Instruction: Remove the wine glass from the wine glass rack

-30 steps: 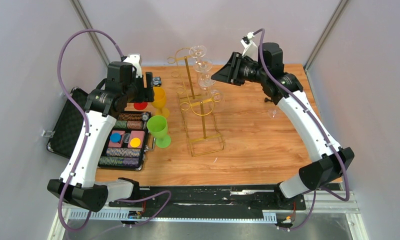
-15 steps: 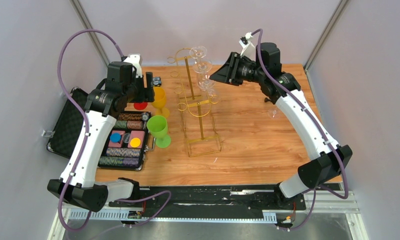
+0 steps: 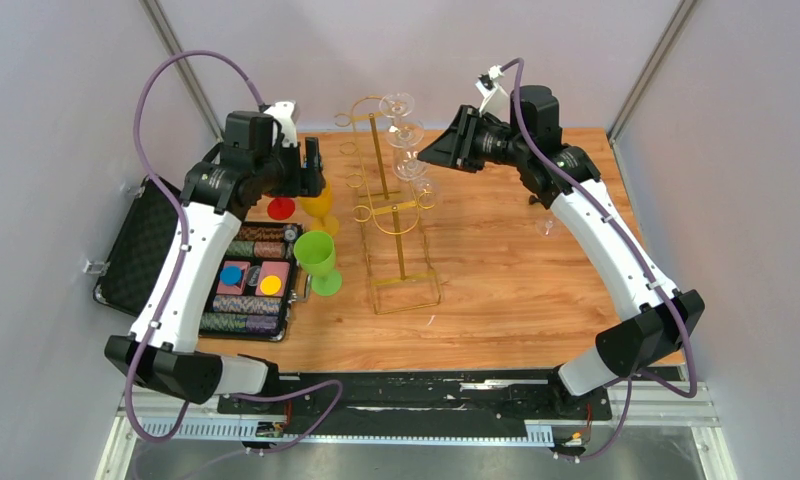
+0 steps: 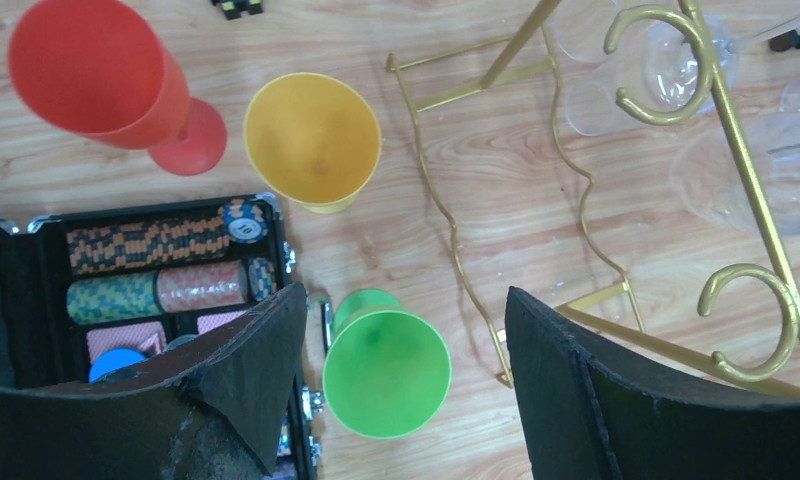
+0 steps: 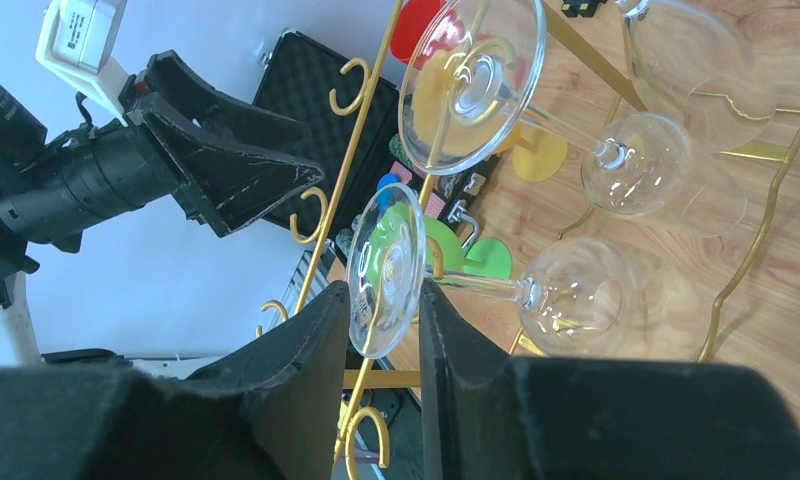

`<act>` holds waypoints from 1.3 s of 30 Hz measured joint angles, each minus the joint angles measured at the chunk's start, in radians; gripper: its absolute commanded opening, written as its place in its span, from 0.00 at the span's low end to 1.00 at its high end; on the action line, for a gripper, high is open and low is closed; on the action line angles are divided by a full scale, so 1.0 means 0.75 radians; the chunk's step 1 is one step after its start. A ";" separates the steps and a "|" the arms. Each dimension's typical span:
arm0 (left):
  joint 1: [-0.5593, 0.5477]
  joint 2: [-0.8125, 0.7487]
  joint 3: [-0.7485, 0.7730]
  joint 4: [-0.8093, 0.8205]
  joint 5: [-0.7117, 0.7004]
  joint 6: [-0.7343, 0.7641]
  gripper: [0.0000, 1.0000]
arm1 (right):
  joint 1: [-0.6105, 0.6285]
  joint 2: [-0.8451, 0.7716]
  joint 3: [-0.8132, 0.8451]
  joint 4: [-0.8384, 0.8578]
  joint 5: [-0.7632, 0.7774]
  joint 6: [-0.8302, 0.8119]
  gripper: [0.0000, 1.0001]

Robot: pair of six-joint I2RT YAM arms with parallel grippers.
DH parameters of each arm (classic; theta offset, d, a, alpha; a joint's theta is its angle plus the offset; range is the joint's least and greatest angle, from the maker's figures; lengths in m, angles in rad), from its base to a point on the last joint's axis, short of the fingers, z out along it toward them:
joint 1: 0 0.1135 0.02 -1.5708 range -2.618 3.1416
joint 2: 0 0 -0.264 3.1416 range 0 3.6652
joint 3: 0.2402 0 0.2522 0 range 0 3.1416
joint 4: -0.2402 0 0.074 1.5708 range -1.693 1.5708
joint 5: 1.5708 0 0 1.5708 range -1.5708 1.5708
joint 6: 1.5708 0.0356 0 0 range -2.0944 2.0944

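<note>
Clear wine glass (image 5: 576, 290) hangs upside down on gold rack (image 4: 753, 180). Only the right wrist view shows the right gripper (image 5: 384, 300) part open around its foot, lower centre. Left gripper (image 4: 404, 295) is released.

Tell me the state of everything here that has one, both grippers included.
wine glass rack: upright, glasses hanging from it
wine glass: hanging upside down on the rack, foot not yet pinched
right gripper: part open around the wine glass's foot
left gripper: open, empty
case: open, chips inside
green cup: upright
yellow cup: upright
red cup: upright
</note>
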 measured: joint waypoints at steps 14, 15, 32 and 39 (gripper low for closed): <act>-0.046 0.173 0.155 -0.002 0.093 -0.039 0.78 | 0.002 -0.001 0.000 0.001 -0.009 0.005 0.29; -0.052 0.184 0.164 0.000 0.092 -0.043 0.78 | 0.002 -0.001 0.000 0.001 -0.009 0.005 0.29; -0.139 0.281 0.293 -0.011 0.069 -0.081 0.78 | 0.007 -0.001 0.000 0.009 -0.011 0.011 0.29; -0.183 0.345 0.367 -0.037 0.037 -0.082 0.78 | 0.010 -0.001 0.000 0.010 -0.016 0.015 0.29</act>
